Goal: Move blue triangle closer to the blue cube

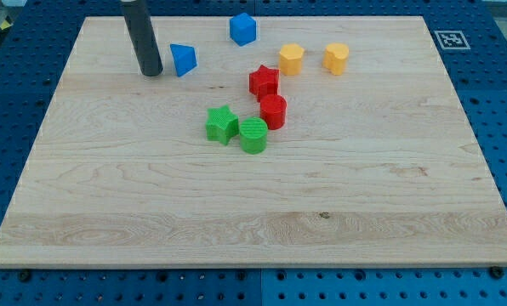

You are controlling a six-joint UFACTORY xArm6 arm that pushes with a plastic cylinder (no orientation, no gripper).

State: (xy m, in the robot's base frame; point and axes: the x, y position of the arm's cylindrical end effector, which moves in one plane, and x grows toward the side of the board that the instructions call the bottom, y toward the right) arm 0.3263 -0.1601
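The blue triangle [184, 59] lies near the view's top left of the wooden board [253, 221]. The blue cube [242, 28] sits up and to the right of it, near the board's top edge, with a gap between them. My tip [151, 73] rests on the board just left of the blue triangle, close to it; I cannot tell whether they touch. The dark rod rises from the tip out of the view's top.
A red star [264, 81] and a red cylinder [273, 111] sit mid-board. A green star [222, 124] and a green cylinder [253, 135] lie below them. Two yellow blocks [291, 59] [336, 58] sit right of the blue cube.
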